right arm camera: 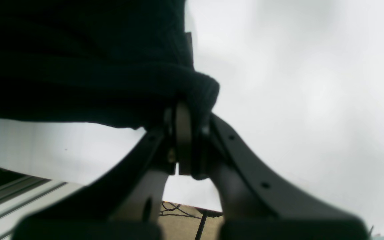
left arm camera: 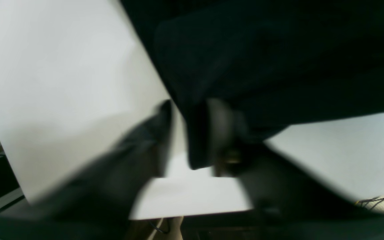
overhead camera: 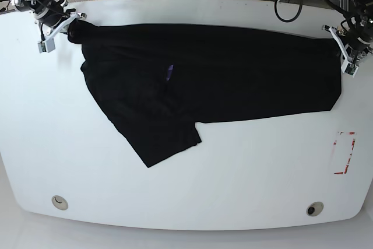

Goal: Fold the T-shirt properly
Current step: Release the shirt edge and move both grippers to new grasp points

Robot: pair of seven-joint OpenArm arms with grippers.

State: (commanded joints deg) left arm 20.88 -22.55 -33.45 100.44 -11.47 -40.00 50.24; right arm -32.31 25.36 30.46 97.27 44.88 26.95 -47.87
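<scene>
The black shirt (overhead camera: 221,80) lies across the white surface (overhead camera: 245,190), its far edge running between the two sets of fingers, one at each end.

Over on the right arm, the fingers (right arm camera: 187,133) are pinching a bunched bit of the shirt. The cloth bulges up over them, and a short tail of it pokes out between them. From there the shirt spreads away toward the other arm, wrinkled near the grip, with a sleeve-like flap reaching out onto the surface, well apart from both sets of fingers. There's a small purplish patch (overhead camera: 169,73) on the cloth, between the two grips but nearer the right fingers.

The left arm's fingers (left arm camera: 195,133) are blurred up close, though I can see a narrow fold of shirt running between them, its tip sticking out past them. Whether they're squeezed tight on it, I can't tell. Beside them the cloth falls in soft creases, and a straight edge of it leads off toward the right arm.

A red dashed outline (overhead camera: 351,153) shows on the surface, near the left fingers and apart from the shirt. Two round metallic discs sit farther off, one (overhead camera: 59,202) on the right arm's side, the other (overhead camera: 315,209) on the left arm's.
</scene>
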